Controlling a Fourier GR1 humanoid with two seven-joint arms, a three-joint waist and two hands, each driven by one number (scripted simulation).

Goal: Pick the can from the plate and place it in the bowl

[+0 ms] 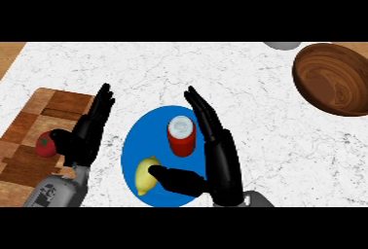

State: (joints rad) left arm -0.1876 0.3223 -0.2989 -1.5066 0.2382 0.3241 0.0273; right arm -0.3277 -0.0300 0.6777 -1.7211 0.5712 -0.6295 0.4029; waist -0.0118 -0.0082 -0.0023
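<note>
In the head view, your can (181, 136) stands upright on the blue plate (140, 141). Its long axis points up toward the camera, so you see its pale lid over the red side. It sits in the plate's upper middle.

Your right hand (223, 165) is the nearer one by far. Its fingers (205, 114) are straight and held together, running up the can's right side, just beside it; whether they touch it you cannot tell from here. The thumb (176, 181) is spread wide and reaches left across the plate below the can, close to the lemon (147, 175). So the can lies to the left of the fingers, inside the open crook of the hand, and nothing is clasped. I judge that you need only curl inward to take it, minding the lemon at the thumb.

Your left hand (86, 133) shows at the plate's left edge, over the wooden cutting board (32, 126), fingers straight and holding nothing. A tomato (45, 144) lies beside it.

The wooden bowl (323, 73) sits at the upper right of the marble counter (251, 87), well apart from the plate, on the right hand's side.

Count: one can, one plate, one bowl, one lemon, one tomato, one board, two hands.
</note>
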